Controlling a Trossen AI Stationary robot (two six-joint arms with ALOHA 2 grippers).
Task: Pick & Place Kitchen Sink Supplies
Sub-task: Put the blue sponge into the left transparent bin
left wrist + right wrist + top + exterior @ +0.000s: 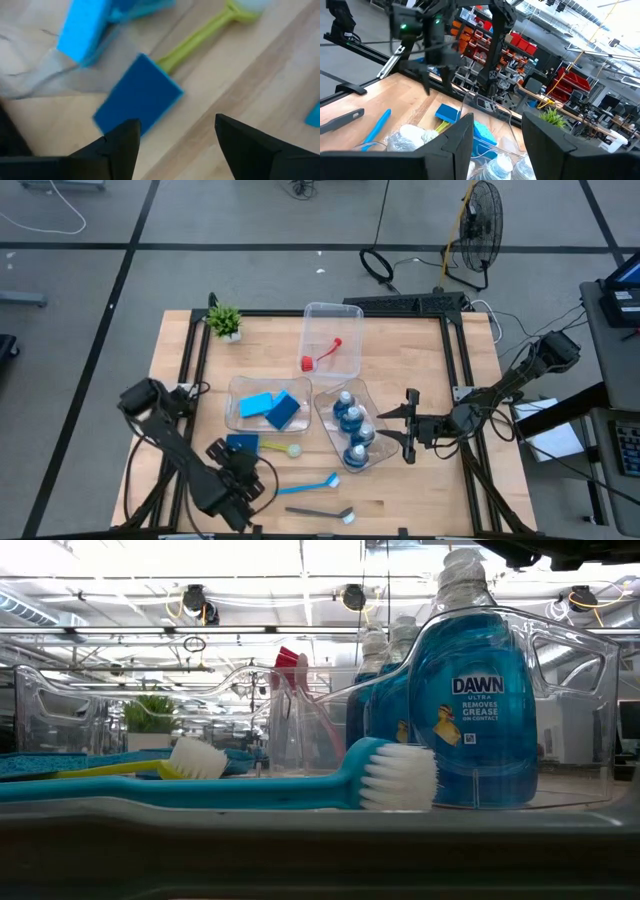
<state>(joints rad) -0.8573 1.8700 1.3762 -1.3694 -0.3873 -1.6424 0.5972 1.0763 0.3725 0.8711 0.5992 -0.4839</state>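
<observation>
left pincer: left gripper hangs over the loose dark-blue sponge near the table's front-left, jaws parted and straddling nothing; one fingertip sits just at the sponge's edge, contact cannot be told.
grip: released, nothing held.
right pincer: right gripper waits just beside the bottle bin on its right, jaws apart with nothing between them.
task thing now: the dark-blue sponge lies flat on the wood, just outside the sponge bin, beside the handle of the yellow-green brush.
done so far: several bottles stand in the bottle bin; three sponges lie in the sponge bin; the red brush lies in the far bin.
left to do: as a judgement, one sponge and three brushes are unsorted: yellow-green, light-blue brush and dark-grey brush all lie on the table near the front edge.
progress: roughly past halfway, judging by what is binned against what lies loose.
step in hand: likely lowering to close on the dark-blue sponge.
</observation>
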